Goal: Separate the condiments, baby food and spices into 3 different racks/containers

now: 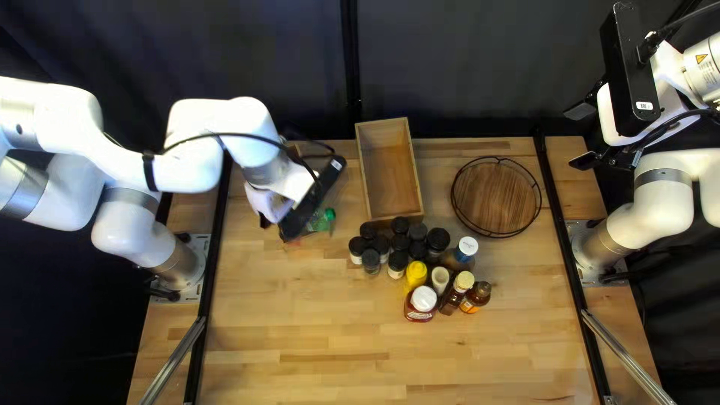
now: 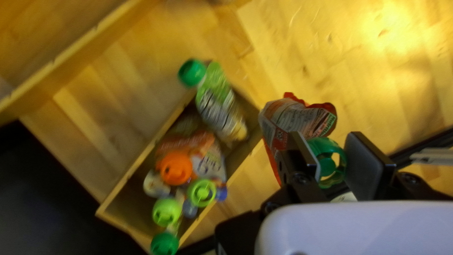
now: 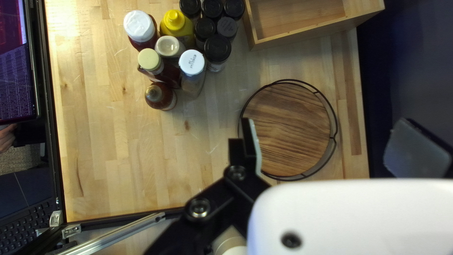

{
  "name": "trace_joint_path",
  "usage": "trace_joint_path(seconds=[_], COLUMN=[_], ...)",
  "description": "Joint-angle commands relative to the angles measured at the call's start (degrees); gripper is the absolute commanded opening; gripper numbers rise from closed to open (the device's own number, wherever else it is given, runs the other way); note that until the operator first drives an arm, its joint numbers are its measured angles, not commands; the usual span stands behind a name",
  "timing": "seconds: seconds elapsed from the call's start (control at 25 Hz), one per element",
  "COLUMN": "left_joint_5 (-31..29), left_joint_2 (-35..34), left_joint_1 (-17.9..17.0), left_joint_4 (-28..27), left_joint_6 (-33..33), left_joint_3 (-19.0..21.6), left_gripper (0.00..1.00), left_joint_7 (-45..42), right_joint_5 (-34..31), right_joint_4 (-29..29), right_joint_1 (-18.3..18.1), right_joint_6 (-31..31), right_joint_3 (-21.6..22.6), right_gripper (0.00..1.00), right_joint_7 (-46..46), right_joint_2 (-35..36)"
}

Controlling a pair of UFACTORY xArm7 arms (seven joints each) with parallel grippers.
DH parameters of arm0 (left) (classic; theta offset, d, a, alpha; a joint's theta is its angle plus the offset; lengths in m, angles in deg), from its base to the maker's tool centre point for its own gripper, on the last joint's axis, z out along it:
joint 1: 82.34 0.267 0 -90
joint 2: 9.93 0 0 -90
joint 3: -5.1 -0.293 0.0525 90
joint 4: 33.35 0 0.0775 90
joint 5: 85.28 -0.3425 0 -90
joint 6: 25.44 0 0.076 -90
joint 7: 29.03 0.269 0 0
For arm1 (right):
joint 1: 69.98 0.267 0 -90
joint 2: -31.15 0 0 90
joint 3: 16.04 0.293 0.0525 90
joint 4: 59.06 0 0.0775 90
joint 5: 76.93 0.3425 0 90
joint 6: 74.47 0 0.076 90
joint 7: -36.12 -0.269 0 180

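Note:
In the top left view my left gripper (image 1: 285,227) hangs left of the wooden box (image 1: 390,169); the left wrist view shows this gripper (image 2: 334,158) shut on the green cap of a red-and-white pouch (image 2: 295,118). Beside it, a smaller box (image 2: 134,163) holds several baby food pouches, a green one (image 2: 217,106) lying on top. Black-lidded spice jars (image 1: 379,244) cluster before the wooden box, against condiment bottles (image 1: 424,299). My right gripper (image 1: 583,136) is raised beyond the round rack (image 1: 497,199); in its wrist view this gripper (image 3: 334,141) stands open, nothing between its fingers.
Dark frame rails (image 1: 562,225) run along both table sides, with a metal bar (image 1: 626,356) at the near right. The right wrist view shows a screen (image 3: 16,66), a keyboard (image 3: 33,222) and part of a person's hand (image 3: 5,137) beyond the table edge.

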Motion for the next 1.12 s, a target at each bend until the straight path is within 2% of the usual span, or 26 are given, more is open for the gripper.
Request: trace_joint_path(seconds=[0.04,0.2,0.32,0.36,0.4,0.44,0.8,1.12], left_joint_5=[-2.22,-4.26,-5.68,-5.98,-6.23,-6.37,-3.79,4.55], left_joint_2=[0.17,1.48,1.74,1.64,1.48,1.37,1.71,2.76], left_joint_1=[1.75,3.19,3.95,4.08,4.19,4.28,2.71,0.27], left_joint_4=[0.54,1.16,1.92,2.18,2.42,2.56,0.33,-5.24], left_joint_6=[-1.18,-3.55,-5.07,-5.31,-5.35,-5.34,-2.7,-1.51], left_joint_3=[-1.58,-2.38,-1.3,-0.83,-0.27,0.13,3.04,5.23], left_gripper=[0.0,0.0,0.0,0.3,0.78,1.0,1.0,1.0], left_joint_7=[1.26,1.19,-0.96,-1.76,-2.67,-3.37,-7.52,-15.23], right_joint_5=[0.0,0.0,0.0,0.0,0.0,0.0,0.0,0.0], right_joint_4=[0.0,0.0,0.0,0.0,0.0,0.0,0.0,0.0], right_joint_1=[0.0,0.0,0.0,0.0,0.0,0.0,0.0,0.0], right_joint_6=[0.0,0.0,0.0,0.0,0.0,0.0,0.0,0.0], right_joint_3=[0.0,0.0,0.0,0.0,0.0,0.0,0.0,0.0], right_gripper=[1.0,1.0,1.0,1.0,1.0,1.0,1.0,1.0], right_joint_7=[0.0,0.0,0.0,0.0,0.0,0.0,0.0,0.0], right_joint_2=[0.0,0.0,0.0,0.0,0.0,0.0,0.0,0.0])
